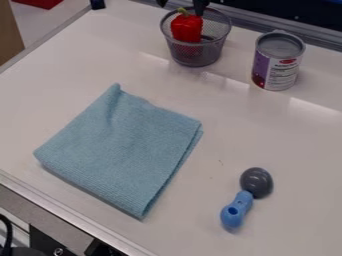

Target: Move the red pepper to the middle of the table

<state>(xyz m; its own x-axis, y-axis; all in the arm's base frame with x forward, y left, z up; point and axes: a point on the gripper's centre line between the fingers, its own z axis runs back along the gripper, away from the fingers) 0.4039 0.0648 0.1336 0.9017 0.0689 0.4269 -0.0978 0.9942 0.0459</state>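
Now, take the table (230, 115) as your clock: its middle, where you must end, lies just past the 2 o'clock edge of the cloth (120, 150). At 12 the basket (194, 57) holds the pepper (187, 29), upright and showing above the rim; the can (277, 65) stands between 1 and 2, the spoon (247, 197) at 5. Your gripper (181, 4) hangs over the pepper with its tips parted, gripping nothing. Centre them, sink low enough to hold the body rather than the stem (182, 10), and close gently. Lift straight up past the mesh, or you may drag the basket along.
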